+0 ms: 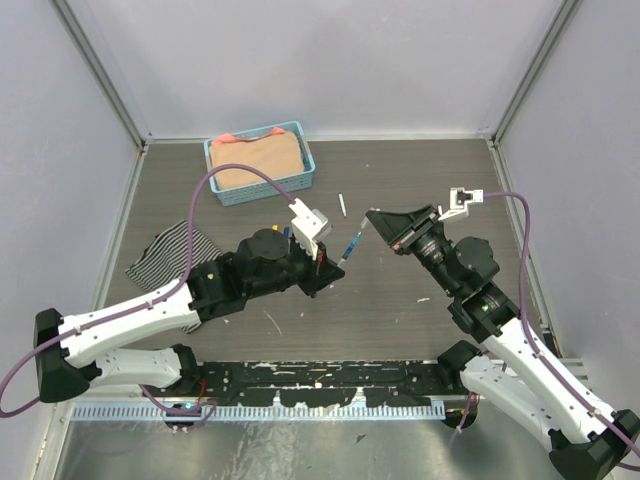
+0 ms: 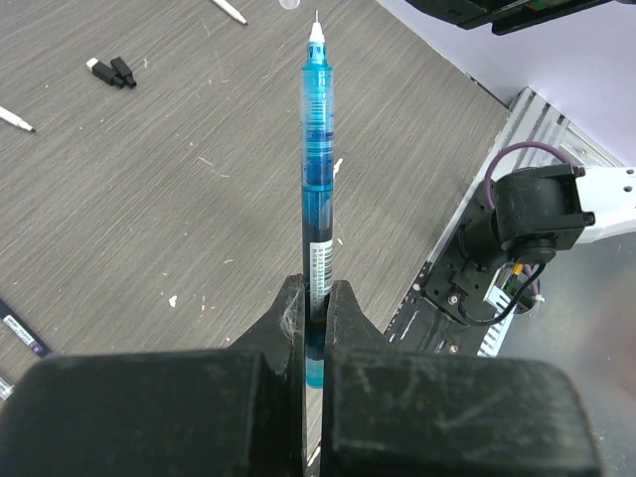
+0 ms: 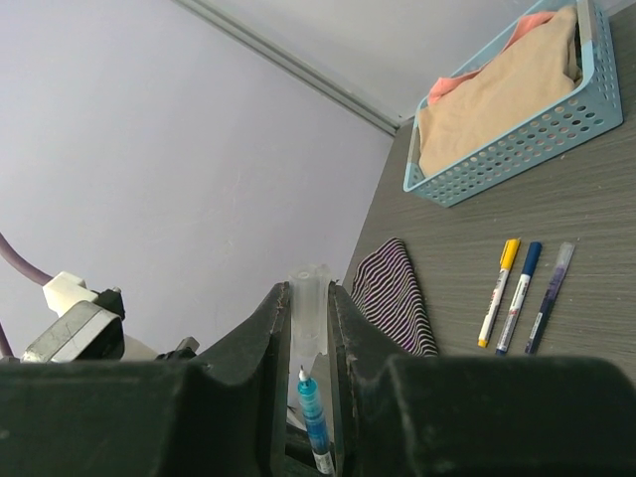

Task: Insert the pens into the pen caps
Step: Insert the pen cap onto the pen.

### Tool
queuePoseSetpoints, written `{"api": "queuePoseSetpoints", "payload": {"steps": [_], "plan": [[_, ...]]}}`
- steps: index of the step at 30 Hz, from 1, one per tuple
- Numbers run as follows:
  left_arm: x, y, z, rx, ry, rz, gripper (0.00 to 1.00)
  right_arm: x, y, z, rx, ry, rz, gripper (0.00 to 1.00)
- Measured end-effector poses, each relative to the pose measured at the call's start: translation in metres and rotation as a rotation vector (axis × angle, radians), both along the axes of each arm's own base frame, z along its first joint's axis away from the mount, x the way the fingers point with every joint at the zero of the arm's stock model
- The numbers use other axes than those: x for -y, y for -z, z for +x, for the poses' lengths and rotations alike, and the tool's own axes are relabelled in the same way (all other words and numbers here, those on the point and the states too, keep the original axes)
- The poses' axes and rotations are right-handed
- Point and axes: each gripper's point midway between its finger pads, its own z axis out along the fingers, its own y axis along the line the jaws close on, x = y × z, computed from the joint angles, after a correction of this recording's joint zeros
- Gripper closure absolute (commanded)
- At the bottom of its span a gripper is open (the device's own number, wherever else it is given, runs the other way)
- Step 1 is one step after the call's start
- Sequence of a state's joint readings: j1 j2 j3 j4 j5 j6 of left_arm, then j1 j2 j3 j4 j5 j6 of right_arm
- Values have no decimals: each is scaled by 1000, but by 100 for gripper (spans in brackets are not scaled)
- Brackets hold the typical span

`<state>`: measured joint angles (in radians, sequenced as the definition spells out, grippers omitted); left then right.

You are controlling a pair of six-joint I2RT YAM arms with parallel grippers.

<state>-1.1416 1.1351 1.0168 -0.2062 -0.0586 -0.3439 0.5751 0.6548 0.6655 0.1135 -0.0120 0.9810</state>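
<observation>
We pinch the blue pen (image 2: 316,169) in the left claw (image 2: 316,303) and a clear cap (image 3: 309,323) in the right claw (image 3: 307,296); any tilt could jam the tip against its rim.

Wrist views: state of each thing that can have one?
left gripper, shut on blue pen
blue pen, uncapped, tip at clear cap's mouth, not pushed home
right gripper, shut on clear cap
clear cap, held, open end facing the pen tip
three table pens, capped, lying side by side
basket, filled with folded cloth
</observation>
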Motion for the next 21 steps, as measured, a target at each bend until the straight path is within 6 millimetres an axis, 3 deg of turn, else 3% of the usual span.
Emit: {"api": "queuePoseSetpoints", "payload": {"steps": [21], "plan": [[0,0,0,0,-1,0,100,-4,1,-4,8,-30,-12,100]]}}
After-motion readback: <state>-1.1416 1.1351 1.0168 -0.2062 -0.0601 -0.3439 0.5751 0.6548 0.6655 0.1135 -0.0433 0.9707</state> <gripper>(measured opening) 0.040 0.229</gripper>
